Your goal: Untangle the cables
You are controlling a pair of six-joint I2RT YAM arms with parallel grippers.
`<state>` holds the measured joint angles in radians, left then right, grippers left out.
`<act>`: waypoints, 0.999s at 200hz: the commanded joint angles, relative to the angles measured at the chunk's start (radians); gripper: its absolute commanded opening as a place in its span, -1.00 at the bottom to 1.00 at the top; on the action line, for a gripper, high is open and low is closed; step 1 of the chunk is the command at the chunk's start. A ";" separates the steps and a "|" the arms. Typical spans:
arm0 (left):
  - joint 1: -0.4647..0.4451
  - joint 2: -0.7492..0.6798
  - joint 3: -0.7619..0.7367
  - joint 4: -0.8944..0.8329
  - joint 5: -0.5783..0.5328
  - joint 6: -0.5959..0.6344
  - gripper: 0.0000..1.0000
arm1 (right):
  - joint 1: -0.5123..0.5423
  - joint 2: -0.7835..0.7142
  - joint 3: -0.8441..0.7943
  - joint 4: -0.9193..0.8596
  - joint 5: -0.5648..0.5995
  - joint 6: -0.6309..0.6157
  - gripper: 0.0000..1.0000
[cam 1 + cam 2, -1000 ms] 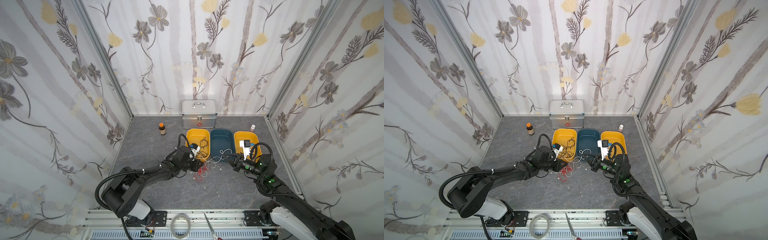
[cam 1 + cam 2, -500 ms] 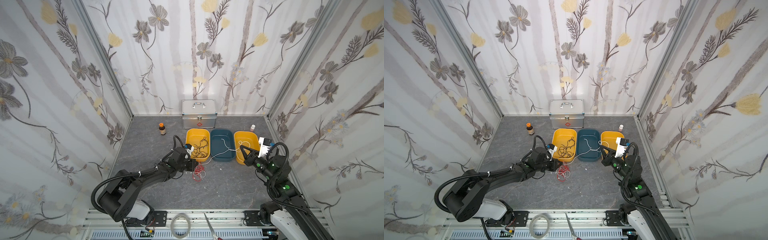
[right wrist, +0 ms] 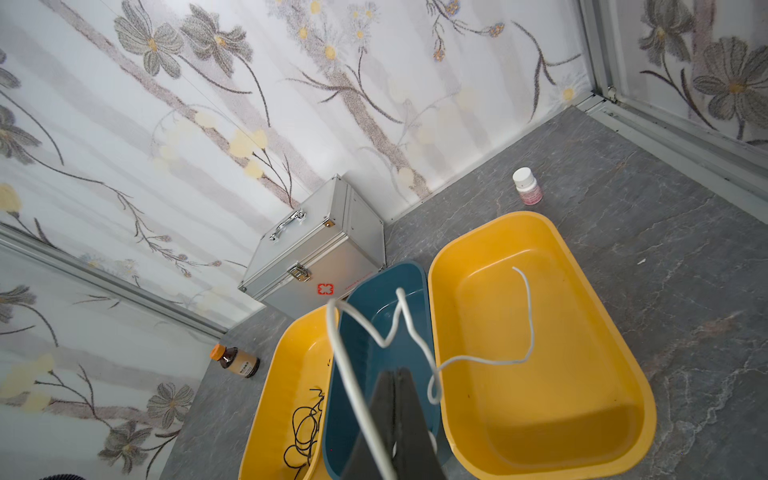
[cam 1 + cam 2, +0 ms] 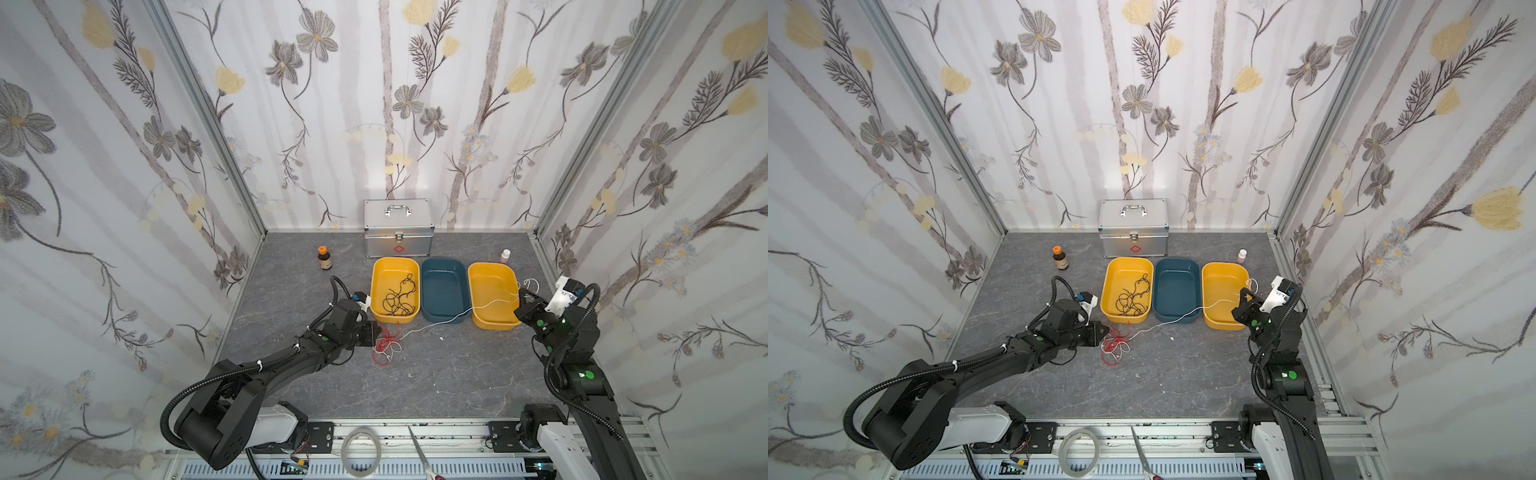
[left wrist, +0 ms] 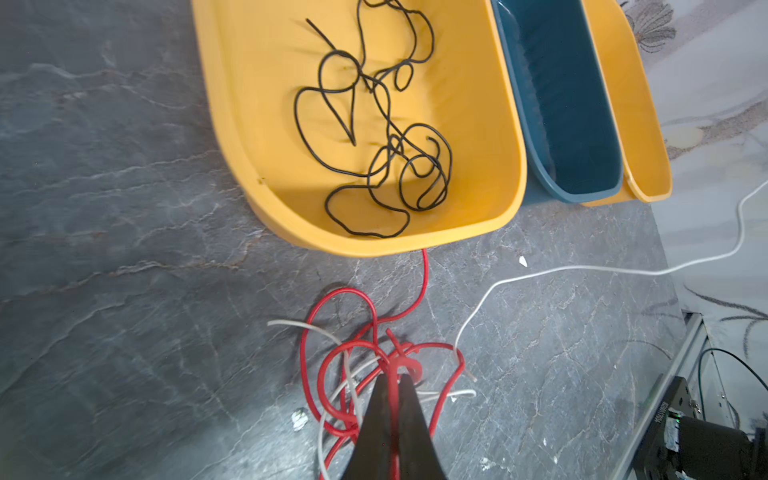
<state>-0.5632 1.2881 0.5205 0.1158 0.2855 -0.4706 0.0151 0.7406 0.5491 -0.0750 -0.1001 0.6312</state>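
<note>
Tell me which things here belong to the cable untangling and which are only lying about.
Job: red cable, white cable, black cable, left gripper, right gripper, trays.
Lying about: metal case, brown bottle, white-capped bottle, tape ring, scissors.

Table (image 4: 415, 382): three trays side by side, directly before the case (image 4: 399, 232) at the back wall. Left tray (image 4: 376, 291) holds one cable (image 5: 390, 137). A cable tangle (image 5: 365, 343) lies on the table before the left tray. One strand (image 5: 582, 269) leads right, past the front of the middle tray (image 4: 442, 286) and over the right tray (image 4: 494, 324).
</note>
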 commanded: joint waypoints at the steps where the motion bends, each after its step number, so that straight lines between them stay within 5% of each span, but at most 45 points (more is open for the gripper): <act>1: 0.009 -0.017 -0.011 -0.040 -0.029 -0.005 -1.00 | -0.021 0.006 0.026 -0.008 0.020 -0.022 -1.00; 78: 0.029 -0.084 -0.017 -0.177 -0.158 -0.030 -1.00 | -0.152 0.036 0.064 -0.019 0.033 -0.022 -1.00; 122: 0.029 -0.076 -0.024 -0.103 -0.034 -0.029 -1.00 | -0.152 0.052 0.050 0.074 -0.173 -0.009 -1.00; 200: -0.005 -0.009 -0.012 0.009 0.070 -0.031 -0.84 | -0.040 -0.007 0.181 0.048 -0.269 -0.051 -1.00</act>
<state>-0.5571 1.2507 0.4992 0.0669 0.3264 -0.4976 -0.0650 0.7345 0.6891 -0.0711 -0.2996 0.6052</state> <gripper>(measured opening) 0.082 0.049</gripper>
